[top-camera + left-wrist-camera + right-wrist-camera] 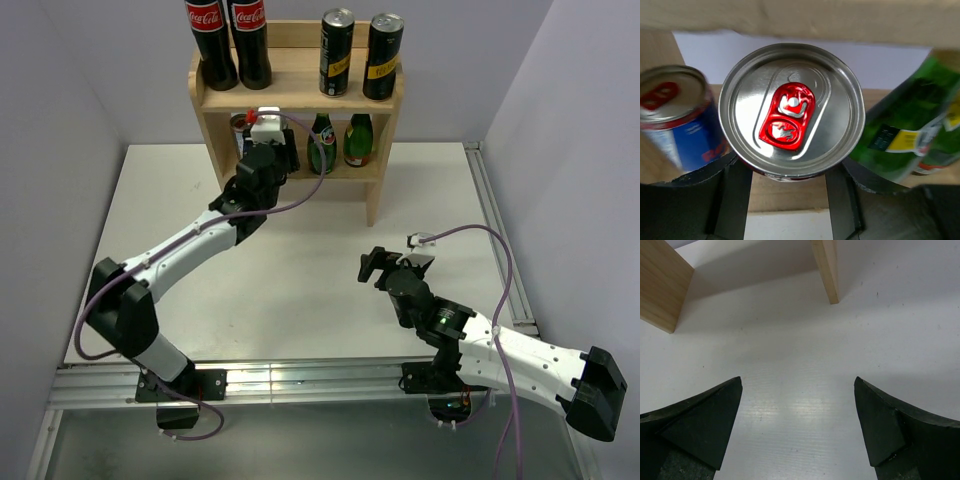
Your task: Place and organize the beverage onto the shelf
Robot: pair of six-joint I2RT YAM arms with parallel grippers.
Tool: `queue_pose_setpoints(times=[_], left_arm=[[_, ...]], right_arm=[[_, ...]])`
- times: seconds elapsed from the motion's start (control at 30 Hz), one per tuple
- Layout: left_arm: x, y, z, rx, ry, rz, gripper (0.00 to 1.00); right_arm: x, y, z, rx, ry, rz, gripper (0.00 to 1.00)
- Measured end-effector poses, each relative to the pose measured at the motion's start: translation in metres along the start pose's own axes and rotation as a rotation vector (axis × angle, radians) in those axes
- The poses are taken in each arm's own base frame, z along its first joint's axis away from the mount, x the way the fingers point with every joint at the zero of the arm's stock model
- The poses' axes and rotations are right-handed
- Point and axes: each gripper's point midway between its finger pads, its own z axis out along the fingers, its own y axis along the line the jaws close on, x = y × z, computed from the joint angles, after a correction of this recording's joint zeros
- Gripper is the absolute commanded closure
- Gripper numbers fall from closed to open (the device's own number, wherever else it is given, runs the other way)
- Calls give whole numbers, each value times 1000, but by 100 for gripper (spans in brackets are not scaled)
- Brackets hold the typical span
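The shelf (386, 110) stands at the back of the table. My left gripper (266, 150) reaches into its middle tier. In the left wrist view the left gripper (789, 186) is shut on a silver-topped can with a red tab (790, 110), one finger on each side. That can sits between a blue can (675, 117) and a green bottle (910, 135). From the top view the held can is hidden under the wrist. My right gripper (378, 266) hovers open over the table, and the right gripper (797, 425) holds nothing.
The top tier holds two cola bottles (230, 40) and two black cans (360, 55). Two green bottles (340, 142) stand in the middle tier's right half. The shelf's legs (827, 270) show ahead of the right gripper. A metal rail (300, 380) runs along the near edge.
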Motion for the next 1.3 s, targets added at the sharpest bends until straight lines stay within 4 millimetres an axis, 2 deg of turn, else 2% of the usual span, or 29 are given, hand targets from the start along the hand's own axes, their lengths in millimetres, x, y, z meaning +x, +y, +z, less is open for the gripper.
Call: queue_pose_setpoints(times=[0.1,0.2,0.33,0.37,0.47,0.5,0.53,0.57,0.67,0.73,0.77,1.3], left_arm=[[23,0,17,-6,50,35,100],[47,3,25,-13,104,68,100],[47,4,27,-15,106,69,97],[48,4,27,-16,106,69,94],[48,4,26,-16,108,68,74],[48,4,26,-16,107,68,55],[48,4,26,-16,107,68,46],[48,4,26,-16,107,68,31],[46,4,27,-16,100,65,19],[42,5,28,-18,87,57,3],[39,6,29,-20,77,51,1],[23,9,29,-23,32,17,1]], right_arm=[[-1,0,0,0,-2,1,0],[-2,0,0,0,-6,5,0],[-3,0,-1,1,-9,7,0],[-3,0,-1,1,-9,7,0],[-3,0,-1,1,-9,6,0],[-3,0,-1,1,-9,7,0],[-3,0,-1,1,-9,7,0],[-3,0,-1,1,-9,7,0],[-3,0,-1,1,-9,6,0],[-2,0,-1,1,-8,6,0],[-2,0,-1,2,-8,6,0],[0,-1,0,5,-3,0,0]])
